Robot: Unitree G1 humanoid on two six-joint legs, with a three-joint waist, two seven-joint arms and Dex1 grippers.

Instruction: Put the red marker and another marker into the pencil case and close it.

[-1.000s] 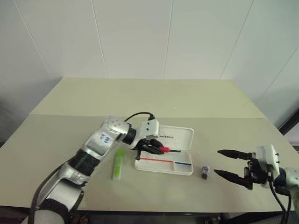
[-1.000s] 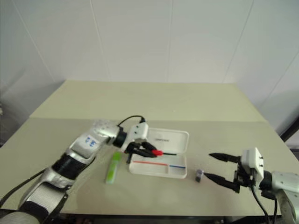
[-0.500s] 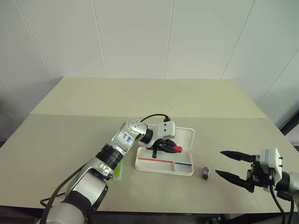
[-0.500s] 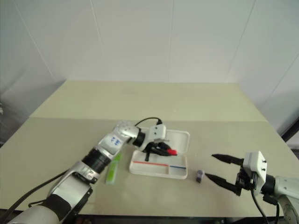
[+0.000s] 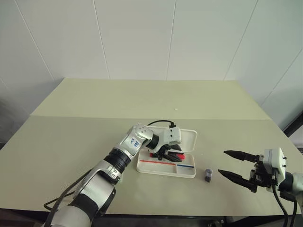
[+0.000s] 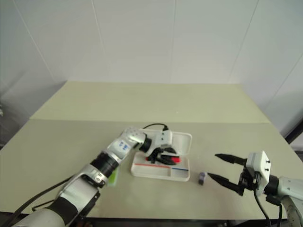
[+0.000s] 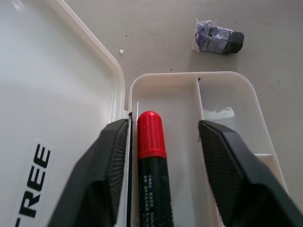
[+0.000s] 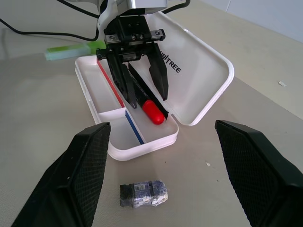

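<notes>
The left fingers [image 7: 113,175] stand spread on both sides of the slim black-barrelled, red-capped marker [image 7: 151,142], which lies in the long compartment of the white hard-plastic hinged pencil case [image 5: 189,172], its long axis parallel to the fingers. The lime-green flat highlighter [image 8: 71,49] rests on the beige counter [image 5: 71,142] at the case's 9 o'clock, nearer the left arm. The right fingers [image 5: 235,164] hover spread at 3 o'clock, beyond the small dark grey block [image 5: 208,175]. Open counter surrounds the case.

Red marker [image 7: 152,156] inside pencil case [image 5: 187,170] — highlighter [image 8: 71,48] left of it
</notes>
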